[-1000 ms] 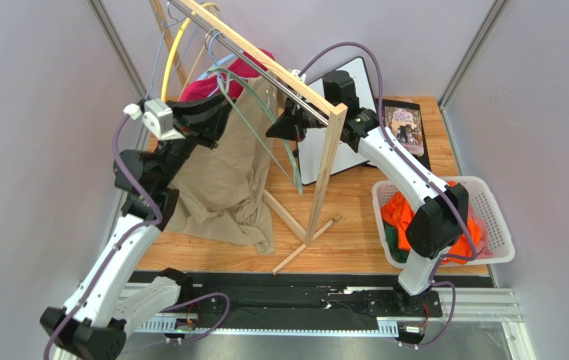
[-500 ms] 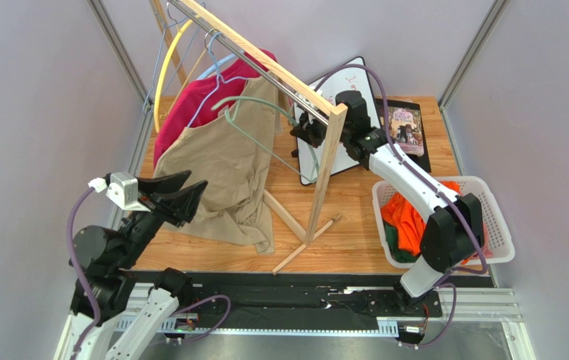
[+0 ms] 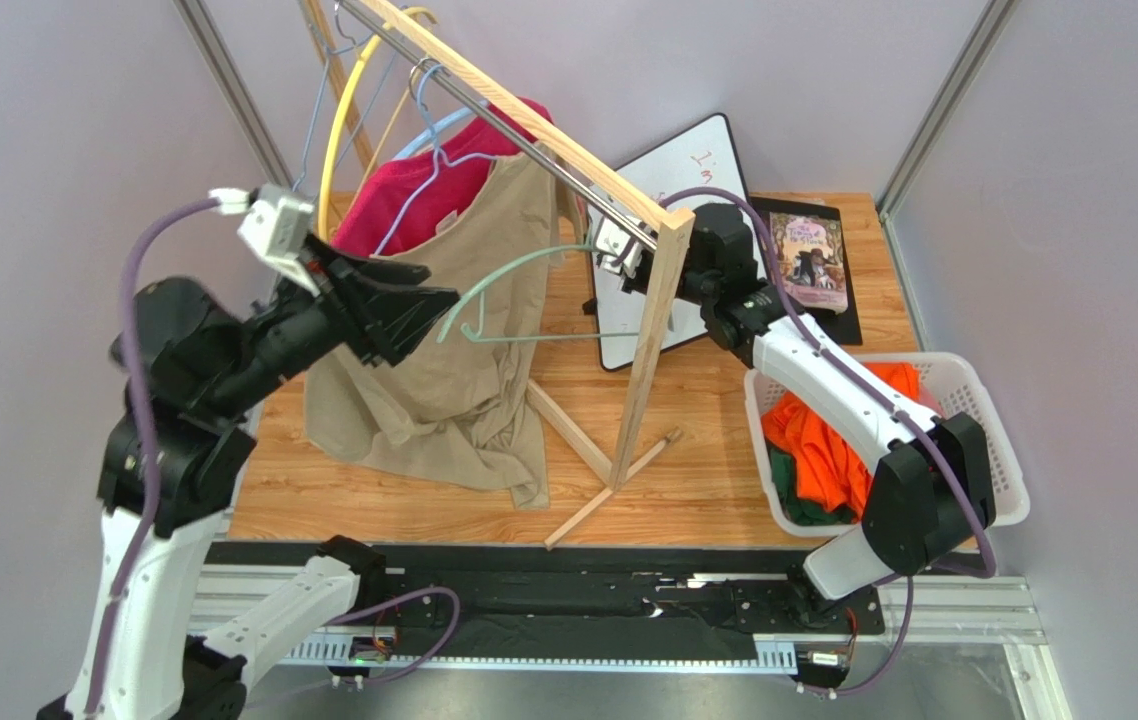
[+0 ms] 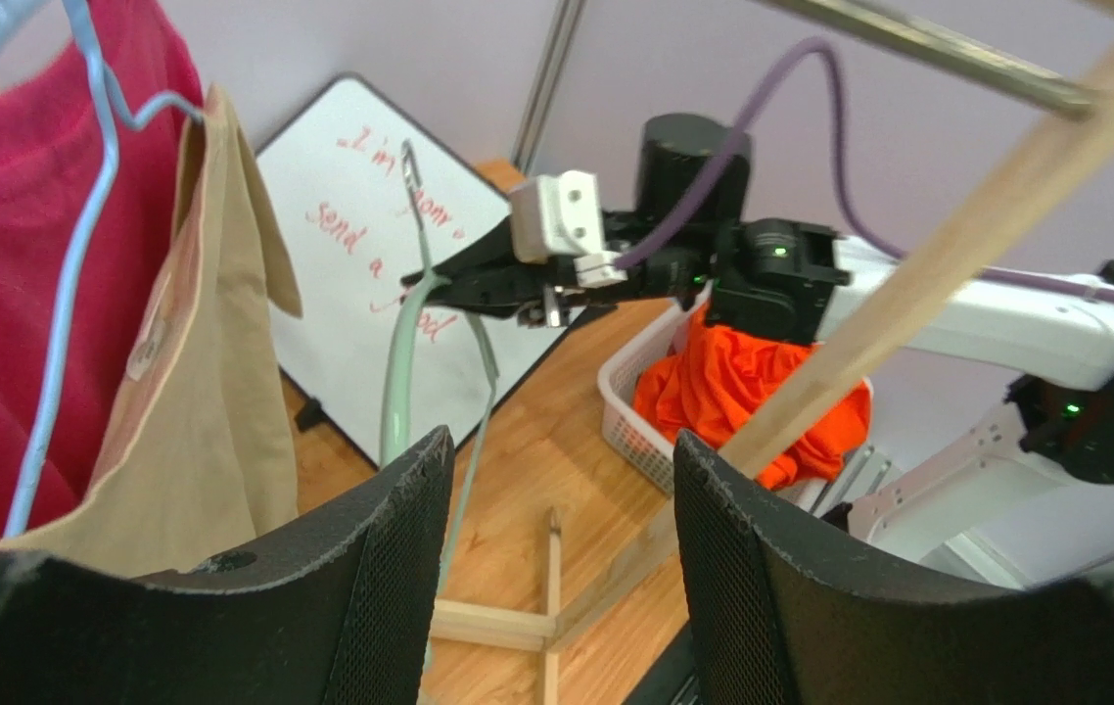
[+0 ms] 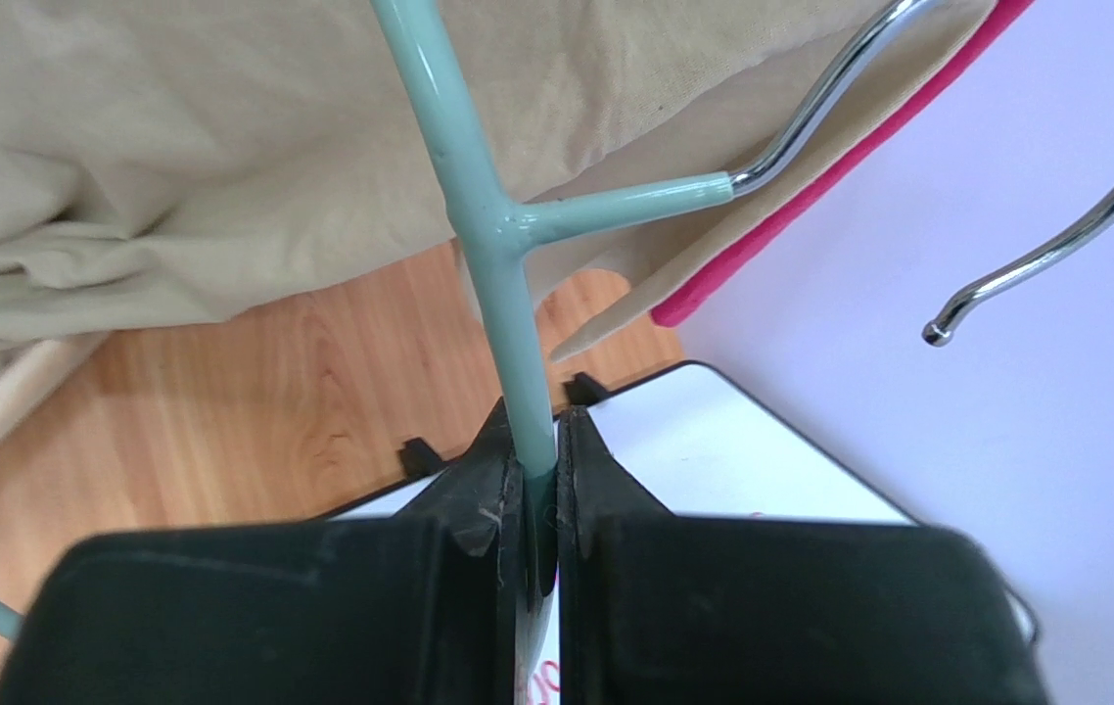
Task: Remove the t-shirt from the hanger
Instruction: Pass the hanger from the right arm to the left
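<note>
The left arm is held high and bent at the elbow, its gripper [image 4: 563, 453] spread wide and empty just beside the beige t-shirt [image 3: 448, 353]. The right arm is stretched forward past the wooden rack [image 3: 658, 323], its gripper [image 5: 534, 441] pinched tight on the bare mint hanger [image 3: 530, 270]. The t-shirt is hung below the rail, its lower part spread on the table [image 3: 710, 435]. Two shirts are counted at the rail, one beige and one red [image 3: 410, 195]. One basket [image 3: 978, 420] and one whiteboard [image 3: 695, 150] are seen.
</note>
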`<state>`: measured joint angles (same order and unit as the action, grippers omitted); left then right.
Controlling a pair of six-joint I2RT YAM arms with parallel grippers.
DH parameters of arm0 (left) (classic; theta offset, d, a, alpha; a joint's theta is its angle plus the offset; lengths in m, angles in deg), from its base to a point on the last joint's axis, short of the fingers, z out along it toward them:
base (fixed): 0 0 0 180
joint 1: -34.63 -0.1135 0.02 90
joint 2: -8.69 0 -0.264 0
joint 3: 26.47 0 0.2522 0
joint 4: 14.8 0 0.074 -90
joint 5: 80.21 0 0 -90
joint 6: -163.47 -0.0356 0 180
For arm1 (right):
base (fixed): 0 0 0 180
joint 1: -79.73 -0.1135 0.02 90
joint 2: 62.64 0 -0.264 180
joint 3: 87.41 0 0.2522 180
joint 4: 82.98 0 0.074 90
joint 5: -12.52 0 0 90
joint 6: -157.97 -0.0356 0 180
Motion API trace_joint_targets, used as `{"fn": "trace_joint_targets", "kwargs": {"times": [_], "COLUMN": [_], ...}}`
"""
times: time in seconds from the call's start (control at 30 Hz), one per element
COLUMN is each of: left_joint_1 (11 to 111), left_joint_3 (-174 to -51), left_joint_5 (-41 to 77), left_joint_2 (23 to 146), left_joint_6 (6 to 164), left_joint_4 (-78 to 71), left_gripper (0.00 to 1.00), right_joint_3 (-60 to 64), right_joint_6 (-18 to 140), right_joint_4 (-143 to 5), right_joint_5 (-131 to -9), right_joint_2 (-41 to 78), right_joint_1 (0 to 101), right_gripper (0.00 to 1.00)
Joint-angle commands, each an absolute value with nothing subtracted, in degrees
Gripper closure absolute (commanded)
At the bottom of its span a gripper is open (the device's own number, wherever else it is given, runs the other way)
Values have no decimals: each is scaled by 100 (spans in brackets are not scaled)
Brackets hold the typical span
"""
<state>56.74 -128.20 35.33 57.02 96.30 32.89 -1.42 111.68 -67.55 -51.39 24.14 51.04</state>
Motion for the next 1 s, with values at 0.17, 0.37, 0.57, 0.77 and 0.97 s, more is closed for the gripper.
{"fn": "trace_joint_targets", "kwargs": {"times": [0.17,0.37,0.57,0.77,0.97], "left_joint_1": [6327,7399,7770,7770,7779], "left_joint_3": [-12874,-13199,-13033,-12655,-12347], "left_joint_5": [2449,983,161,916,1163], "left_joint_2": [6650,7362,7715,7891,7777], "left_joint_6": [9449,8913,8754,8973,9114], "left_joint_4": [3386,3403,3105,2745,2717], "left_gripper": [38,35,26,30,61], "right_joint_3": [-790,-957,-905,-1001,-1273], "right_joint_6": [12501,12528,12607,12563,12151], "right_joint_4": [-8091,-8196,-7889,-7897,-8362], "right_joint_5": [-5278,-5181,-5058,-5058,-5137], "right_joint_2": [1664,1304,1189,1022,785], "right_joint_1": [5116,5116,5108,5055,5002], "right_gripper": [100,100,100,100,100]}}
